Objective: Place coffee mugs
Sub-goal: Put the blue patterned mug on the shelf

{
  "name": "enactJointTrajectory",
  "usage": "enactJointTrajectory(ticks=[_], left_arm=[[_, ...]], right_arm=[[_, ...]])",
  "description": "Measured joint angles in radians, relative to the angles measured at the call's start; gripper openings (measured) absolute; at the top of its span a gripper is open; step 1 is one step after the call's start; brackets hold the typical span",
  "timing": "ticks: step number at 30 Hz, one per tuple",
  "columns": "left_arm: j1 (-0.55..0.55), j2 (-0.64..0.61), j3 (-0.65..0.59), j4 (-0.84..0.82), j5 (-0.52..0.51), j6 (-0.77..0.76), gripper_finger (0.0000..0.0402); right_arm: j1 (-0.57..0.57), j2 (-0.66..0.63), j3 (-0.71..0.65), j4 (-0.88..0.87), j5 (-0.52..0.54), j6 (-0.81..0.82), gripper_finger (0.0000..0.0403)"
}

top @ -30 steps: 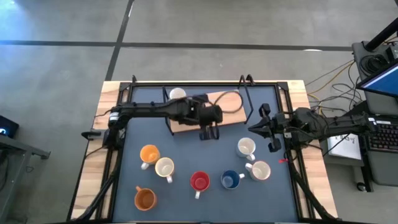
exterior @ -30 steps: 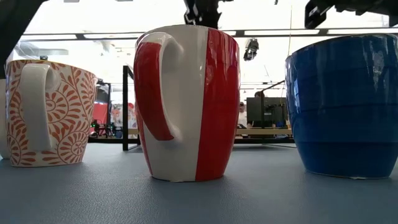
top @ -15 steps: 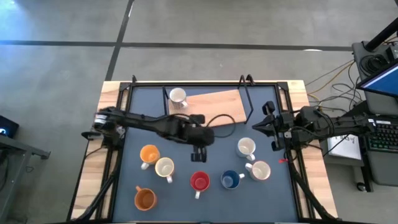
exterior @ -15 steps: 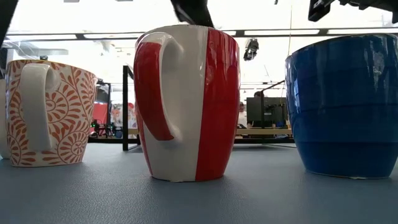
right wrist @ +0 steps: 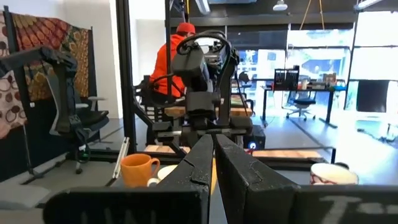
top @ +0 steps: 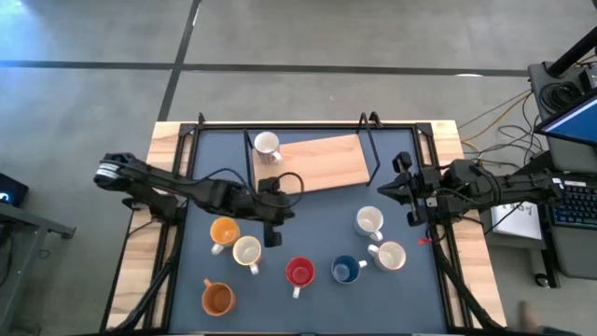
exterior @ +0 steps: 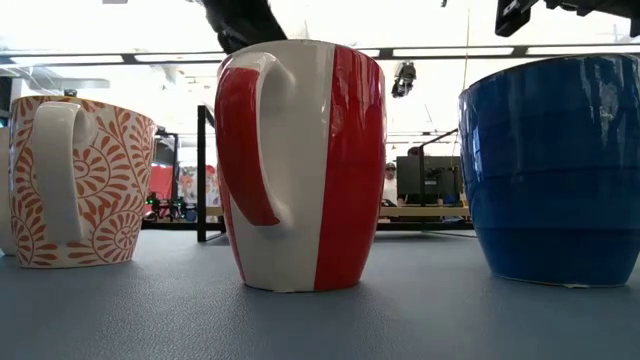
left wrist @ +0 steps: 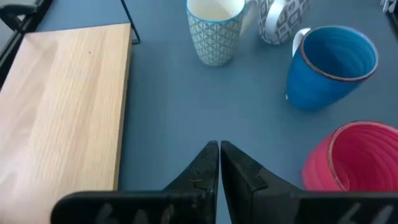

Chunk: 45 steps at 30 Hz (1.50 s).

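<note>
Eight coffee mugs are sitting on the desk (top: 410,289). One white mug (top: 267,145) is standing on the corner of the wooden board (top: 322,163) at the far side. Two more pale ones are sitting on the right: a patterned mug (top: 370,221) and a mug (top: 390,256) just in front of it. Across the near part are standing the blue mug (top: 346,270), the red mug (top: 299,273), a cream mug (top: 246,252), an orange mug (top: 224,231) and another orange mug (top: 217,298) nearest the front edge.

The left pincer (top: 271,233) is hanging over the bare mat between the board and the cream mug, its fingers (left wrist: 202,171) pressed together and gripping nothing. The right pincer (top: 396,189) is waiting at the right side of the desk, near the patterned mug, its fingers (right wrist: 199,158) likewise closed and empty. Beyond the desk, a person in an orange top (right wrist: 177,62) is sitting with their back turned.
</note>
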State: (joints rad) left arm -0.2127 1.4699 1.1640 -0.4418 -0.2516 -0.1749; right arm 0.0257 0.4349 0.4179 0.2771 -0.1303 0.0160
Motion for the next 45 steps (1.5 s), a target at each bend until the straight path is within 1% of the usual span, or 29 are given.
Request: enactJointTrajectory(ticks=[3,6,12,16,18,21,23,28,34,36,38,42,45], left_arm=[[0.001,-0.027,-0.036,0.019,-0.005,0.014,0.0],[0.001,-0.035,-0.038,0.024,-0.055,0.066,0.0],[0.002,-0.031,-0.017,0.049,-0.131,0.27,0.0],[0.001,-0.033,-0.009,0.061,-0.132,0.387,0.0],[0.001,-0.035,-0.008,0.061,-0.132,0.403,0.0],[0.001,-0.038,-0.02,0.063,-0.132,0.405,0.0],[0.001,-0.038,-0.028,0.058,-0.132,0.407,0.0],[0.005,-0.043,-0.044,0.059,-0.132,0.448,0.0],[0.006,-0.11,-0.092,0.064,-0.132,0.418,0.0],[0.006,-0.135,-0.107,0.069,-0.132,0.403,0.0],[0.006,-0.161,-0.119,0.07,-0.132,0.384,0.0],[0.006,-0.195,-0.144,0.078,-0.132,0.347,0.0],[0.006,-0.197,-0.162,0.083,-0.132,0.342,0.0]], right_arm=[[0.0,0.007,0.0,-0.004,0.0,0.02,0.0009],[0.0,0.006,0.0,-0.003,0.0,0.054,0.0009],[0.0,0.006,0.0,-0.003,0.0,0.056,0.0009],[0.0,0.007,0.0,-0.003,0.001,0.04,0.0009],[0.0,0.007,0.0,-0.003,0.011,0.066,0.0009],[0.0,0.025,0.001,-0.002,0.104,0.152,0.0009],[0.0,0.045,0.001,0.002,0.146,0.174,0.0009],[0.001,0.138,0.014,0.077,0.149,0.165,0.0009],[0.0,0.267,0.084,0.071,0.15,0.149,0.0009],[0.0,0.302,0.114,0.033,0.15,0.149,0.0009],[0.0,0.335,0.155,-0.043,0.15,0.162,0.0009],[0.0,0.389,0.261,-0.272,0.155,0.207,0.0009],[0.0,0.432,0.353,-0.506,0.158,0.227,0.0009]])
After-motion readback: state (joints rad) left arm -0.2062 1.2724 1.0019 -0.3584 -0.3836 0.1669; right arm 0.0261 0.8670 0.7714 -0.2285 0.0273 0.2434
